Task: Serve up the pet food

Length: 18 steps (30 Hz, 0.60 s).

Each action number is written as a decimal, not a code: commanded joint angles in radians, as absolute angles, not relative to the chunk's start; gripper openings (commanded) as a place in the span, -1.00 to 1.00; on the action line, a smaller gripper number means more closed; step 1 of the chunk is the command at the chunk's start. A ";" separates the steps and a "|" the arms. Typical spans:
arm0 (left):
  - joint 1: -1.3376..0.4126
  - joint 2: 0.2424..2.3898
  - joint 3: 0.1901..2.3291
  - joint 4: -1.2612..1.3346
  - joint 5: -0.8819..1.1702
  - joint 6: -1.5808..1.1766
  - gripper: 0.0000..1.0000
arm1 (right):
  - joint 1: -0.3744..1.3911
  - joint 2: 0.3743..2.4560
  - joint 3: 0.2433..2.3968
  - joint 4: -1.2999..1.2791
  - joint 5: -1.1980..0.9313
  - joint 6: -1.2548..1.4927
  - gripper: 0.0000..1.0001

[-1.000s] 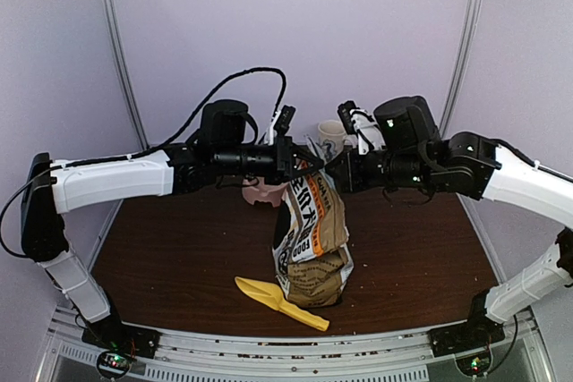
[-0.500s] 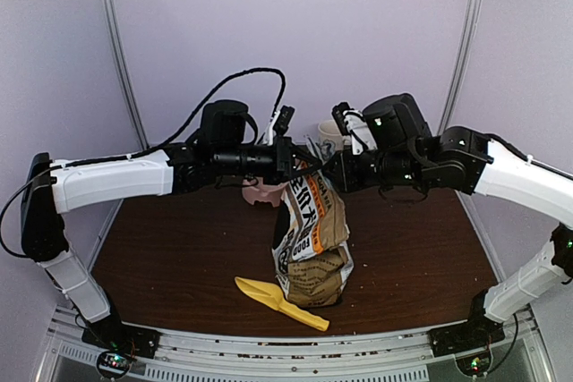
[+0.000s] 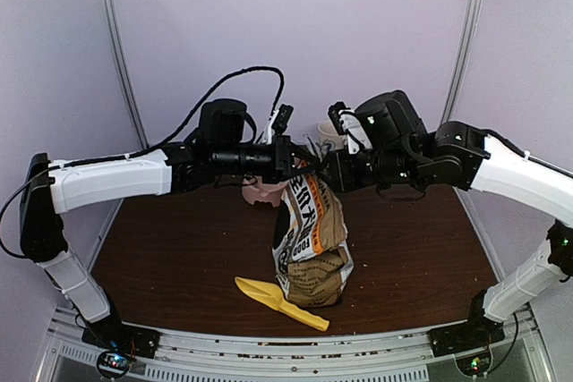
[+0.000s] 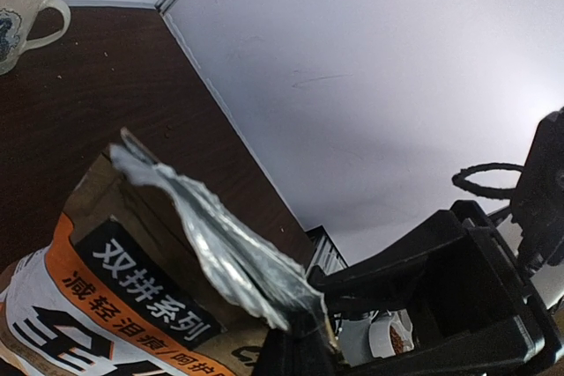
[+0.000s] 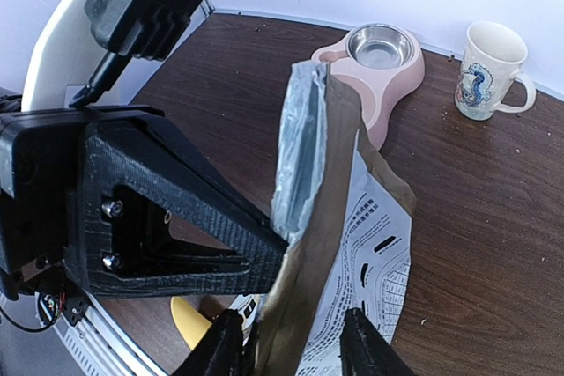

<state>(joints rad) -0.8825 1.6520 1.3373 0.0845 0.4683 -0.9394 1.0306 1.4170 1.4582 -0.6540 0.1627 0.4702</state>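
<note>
Against the frame of one second ago, the right arm's wrist housing sits a little farther left and higher in the top view. The left arm, the bag [image 3: 309, 239] and the yellow scoop [image 3: 279, 302] have not shifted. The bag stands upright near the middle of the table [image 3: 179, 257], with the scoop lying just beside its base on the near side. The left gripper [image 3: 303, 167] is clamped on the bag's foil top edge; the left wrist view confirms the pinch on the torn silver lip. The top view does not resolve the right gripper [image 5: 291, 354]. Its own wrist view shows the fingers [image 5: 222, 350] standing apart on either side of the bag's upper edge, with no grip on it. That same view shows a pink feeder [image 5: 388, 99] with a steel bowl and a white mug [image 5: 489, 72] beyond the bag, both largely masked by the arms from above. Brown kibble is visible in a white container at the bottom of the left wrist view, but the bag's mouth is drawn narrow, so its contents cannot be seen.
</note>
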 commanded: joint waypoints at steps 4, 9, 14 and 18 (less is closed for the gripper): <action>-0.874 1.620 1.346 0.111 0.452 -0.914 -1.00 | 1.043 1.433 1.502 -0.695 0.189 0.462 -0.18; -0.874 1.617 1.345 0.110 0.453 -0.913 -1.00 | 1.045 1.440 1.516 -0.702 0.211 0.470 -0.23; -0.873 1.615 1.342 0.111 0.452 -0.913 -1.00 | 1.045 1.445 1.523 -0.710 0.232 0.485 -0.31; -0.874 1.612 1.341 0.111 0.452 -0.911 -1.00 | 1.045 1.444 1.523 -0.714 0.259 0.502 -0.36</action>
<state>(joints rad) -0.8825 1.6482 1.3373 0.0830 0.4671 -0.9360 1.0416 1.4395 1.4979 -0.6891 0.1955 0.4793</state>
